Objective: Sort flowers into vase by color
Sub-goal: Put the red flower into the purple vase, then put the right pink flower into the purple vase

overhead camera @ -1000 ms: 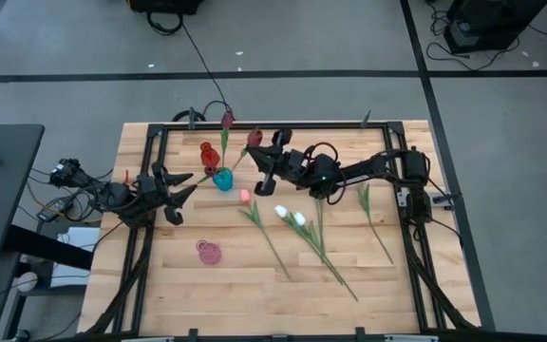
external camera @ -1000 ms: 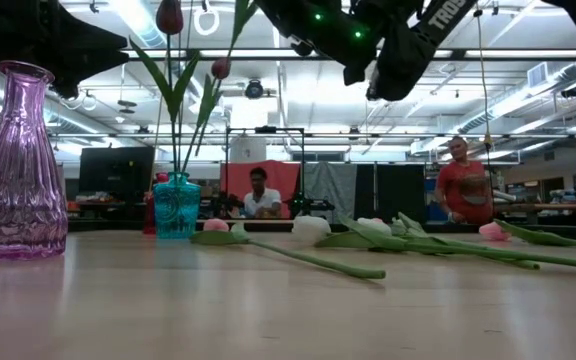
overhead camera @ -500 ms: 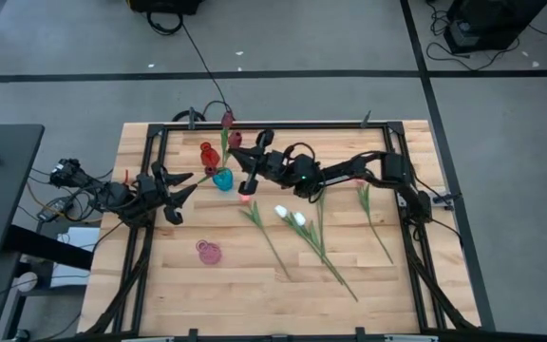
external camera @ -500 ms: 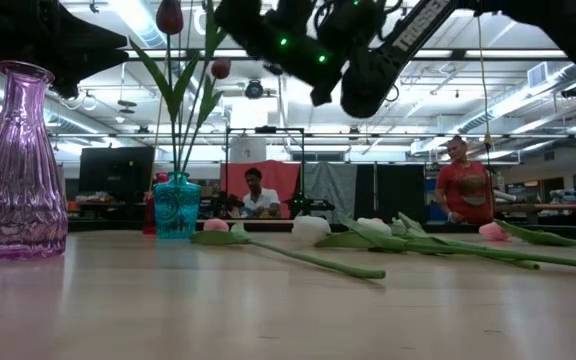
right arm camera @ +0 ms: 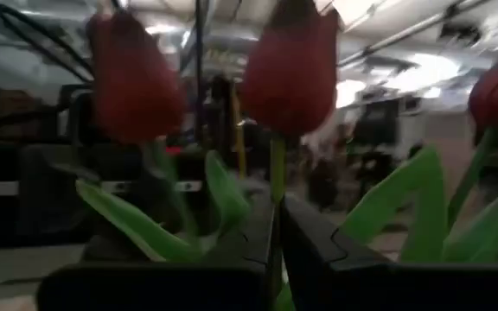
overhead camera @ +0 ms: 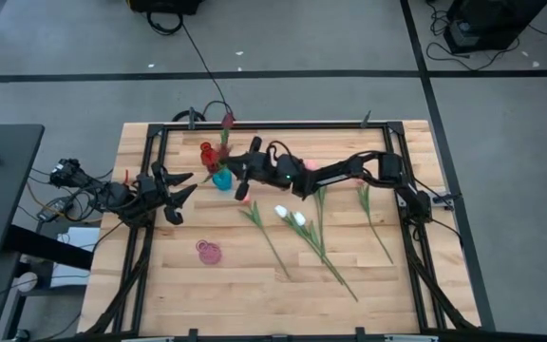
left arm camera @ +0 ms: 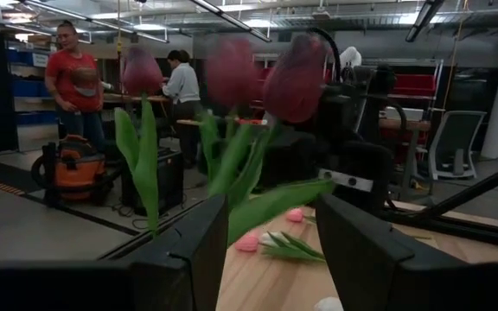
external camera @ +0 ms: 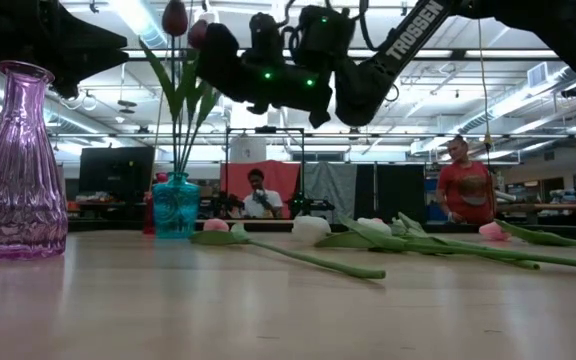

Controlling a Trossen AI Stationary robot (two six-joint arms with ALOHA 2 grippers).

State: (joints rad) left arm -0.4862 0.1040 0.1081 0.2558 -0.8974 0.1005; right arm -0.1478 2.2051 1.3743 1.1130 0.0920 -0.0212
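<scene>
Right jaws clamp maroon tulip [right arm camera: 290,65] stem | left jaws parted, empty | arm lettering "TROSSEN"

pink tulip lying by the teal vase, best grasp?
Take the pink tulip by mid-stem, from above, fingers across the stem. It lies flat on the table; that stretch is bare, clear of the white tulips. Its head end is crowded by the right gripper, shut on a maroon tulip.

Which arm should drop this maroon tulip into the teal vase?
Right. The right gripper holds the maroon tulip by its stem, right beside the teal vase. The left gripper waits farther off, open.
</scene>
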